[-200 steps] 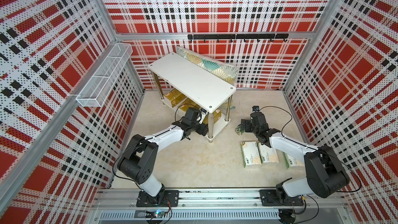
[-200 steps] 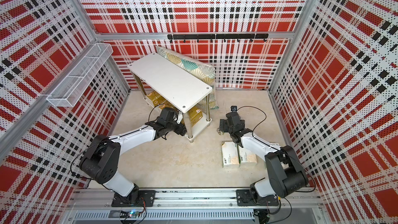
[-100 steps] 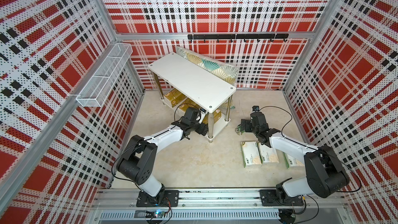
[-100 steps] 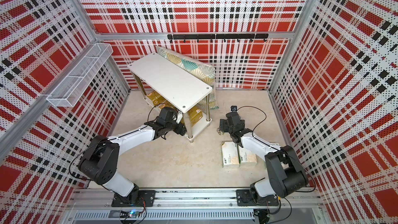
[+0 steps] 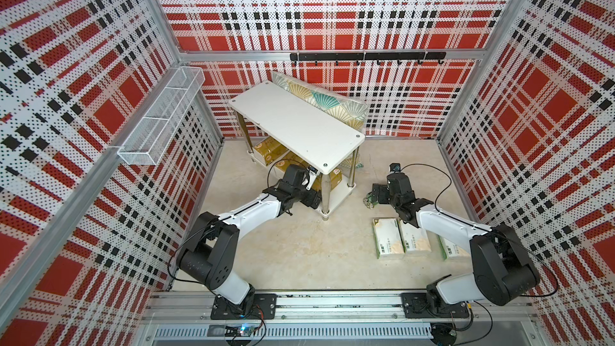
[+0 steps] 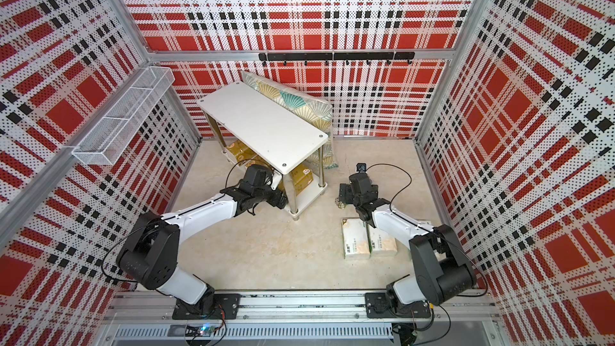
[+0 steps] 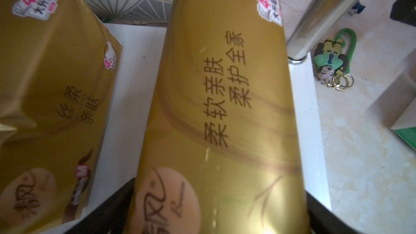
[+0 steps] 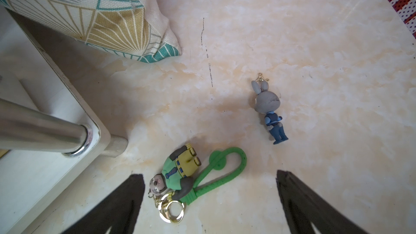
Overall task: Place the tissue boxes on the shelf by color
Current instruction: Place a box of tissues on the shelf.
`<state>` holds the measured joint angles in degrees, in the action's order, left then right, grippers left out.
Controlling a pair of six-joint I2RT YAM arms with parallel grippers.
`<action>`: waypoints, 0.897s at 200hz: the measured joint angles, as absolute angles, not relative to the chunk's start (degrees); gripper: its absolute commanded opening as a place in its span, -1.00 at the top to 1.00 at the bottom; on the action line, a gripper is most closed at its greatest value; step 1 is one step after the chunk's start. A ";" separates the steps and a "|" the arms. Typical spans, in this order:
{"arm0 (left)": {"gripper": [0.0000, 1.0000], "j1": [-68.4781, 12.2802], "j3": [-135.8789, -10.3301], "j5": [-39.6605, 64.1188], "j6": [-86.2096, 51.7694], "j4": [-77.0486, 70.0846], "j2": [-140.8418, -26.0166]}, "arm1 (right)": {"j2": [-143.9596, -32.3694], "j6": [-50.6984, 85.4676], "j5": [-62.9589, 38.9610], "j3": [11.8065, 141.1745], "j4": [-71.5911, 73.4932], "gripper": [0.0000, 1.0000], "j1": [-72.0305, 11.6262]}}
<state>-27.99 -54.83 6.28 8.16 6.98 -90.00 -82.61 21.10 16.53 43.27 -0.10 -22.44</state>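
The shelf [image 5: 293, 124] [image 6: 259, 124] stands at the back, its top board bare. On its lower board [image 7: 132, 64] lie gold tissue boxes [image 5: 269, 149] [image 6: 301, 178]. In the left wrist view one gold pack [image 7: 220, 109] lies flat on the board. My left gripper [image 7: 216, 199] [image 5: 314, 188] is open, one finger on each side of it. Another gold pack [image 7: 51, 86] lies beside it. Three white tissue boxes [image 5: 387, 237] [image 5: 414, 239] [image 5: 452, 249] lie on the floor under my right arm. My right gripper [image 8: 209, 174] [image 5: 372, 194] hangs open and empty over the floor.
A green keychain figure [image 8: 180, 172] [image 5: 367, 201] lies on the floor below my right gripper, and a grey rabbit figure [image 8: 267, 106] lies further off. A fan-patterned cushion [image 5: 319, 101] leans behind the shelf. A chrome leg [image 7: 315, 19] stands beside the gold pack. A wire basket [image 5: 159, 118] hangs on the left wall.
My left gripper's jaws have spread wider about the gold pack on the lower board. My left arm has shifted slightly; my right arm has not.
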 measured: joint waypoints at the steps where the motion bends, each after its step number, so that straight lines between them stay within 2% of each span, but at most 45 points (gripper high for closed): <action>1: -0.98 -27.99 -54.83 6.28 8.16 6.98 -89.97 | -82.61 21.10 16.51 43.27 -0.10 -1.00 -22.44; 179: -0.98 -26.37 -51.99 8.64 8.21 10.46 -80.12 | -82.61 21.10 16.49 43.27 -0.10 -1.00 -22.44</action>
